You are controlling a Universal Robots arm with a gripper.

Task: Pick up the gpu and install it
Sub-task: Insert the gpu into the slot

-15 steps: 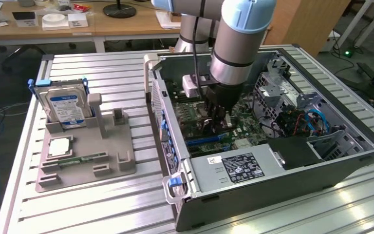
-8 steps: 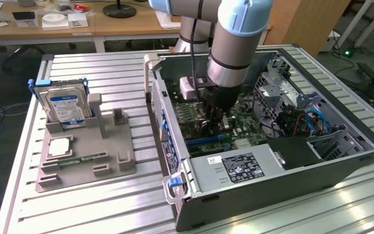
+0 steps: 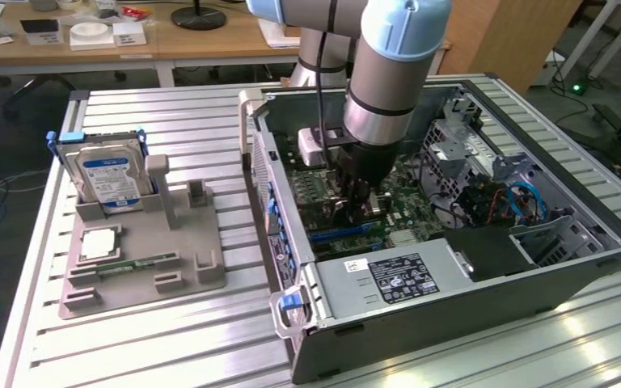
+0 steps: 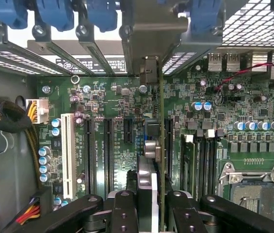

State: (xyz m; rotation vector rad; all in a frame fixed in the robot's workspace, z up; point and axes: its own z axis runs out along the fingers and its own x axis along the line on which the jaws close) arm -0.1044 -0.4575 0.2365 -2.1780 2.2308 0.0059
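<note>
Inside the open computer case (image 3: 569, 267), my gripper (image 3: 356, 202) is shut on the gpu (image 3: 345, 217) and holds it upright over the motherboard. In the wrist view the gpu (image 4: 151, 145) appears edge-on as a thin card between the black fingers (image 4: 127, 213). Its metal bracket (image 4: 149, 70) sits at the case's rear slot openings. The card runs along a black expansion slot to the side of the other black slots (image 4: 108, 150) and the white slot (image 4: 69, 150). I cannot tell whether its edge has entered the slot.
A grey parts holder (image 3: 138, 275) on the slatted table at the exterior view's left carries a hard drive (image 3: 111, 178), a small green memory stick (image 3: 138, 263) and a square chip (image 3: 97, 242). A power supply (image 3: 397, 275) and drive cages (image 3: 472, 153) crowd the case. Cables (image 4: 10, 116) lie beside the board.
</note>
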